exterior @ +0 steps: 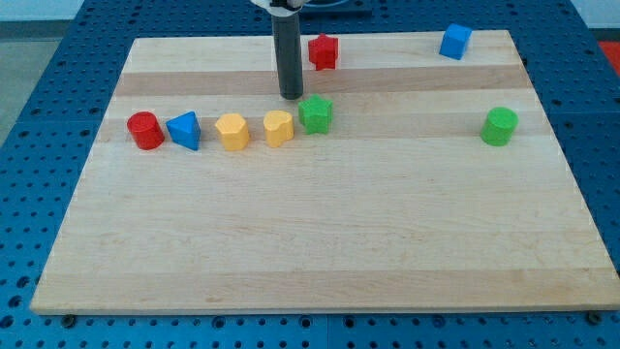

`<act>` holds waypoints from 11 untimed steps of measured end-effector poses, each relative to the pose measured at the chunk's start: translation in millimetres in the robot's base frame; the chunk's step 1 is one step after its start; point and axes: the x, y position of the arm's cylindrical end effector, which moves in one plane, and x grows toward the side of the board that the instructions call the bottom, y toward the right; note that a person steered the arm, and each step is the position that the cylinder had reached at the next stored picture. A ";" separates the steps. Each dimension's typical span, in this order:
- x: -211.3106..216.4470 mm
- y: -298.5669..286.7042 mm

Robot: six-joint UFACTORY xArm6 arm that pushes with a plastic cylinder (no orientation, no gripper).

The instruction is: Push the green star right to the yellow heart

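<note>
The green star (pixel 316 114) sits on the wooden board (pixel 320 242) just right of the yellow heart (pixel 278 128), nearly touching it. My tip (pixel 292 96) is just above and slightly left of the green star, close to its upper left edge and above the heart's right side. The dark rod rises straight from the tip toward the view's top.
A yellow hexagon-like block (pixel 232 131), a blue triangle (pixel 184 130) and a red cylinder (pixel 145 130) line up left of the heart. A red block (pixel 323 51) lies near the top, a blue cube (pixel 455 42) at top right, a green cylinder (pixel 500 127) at right.
</note>
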 end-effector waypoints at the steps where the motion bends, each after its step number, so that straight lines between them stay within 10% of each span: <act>1: 2.7 7.2; 11: 37.0 39.3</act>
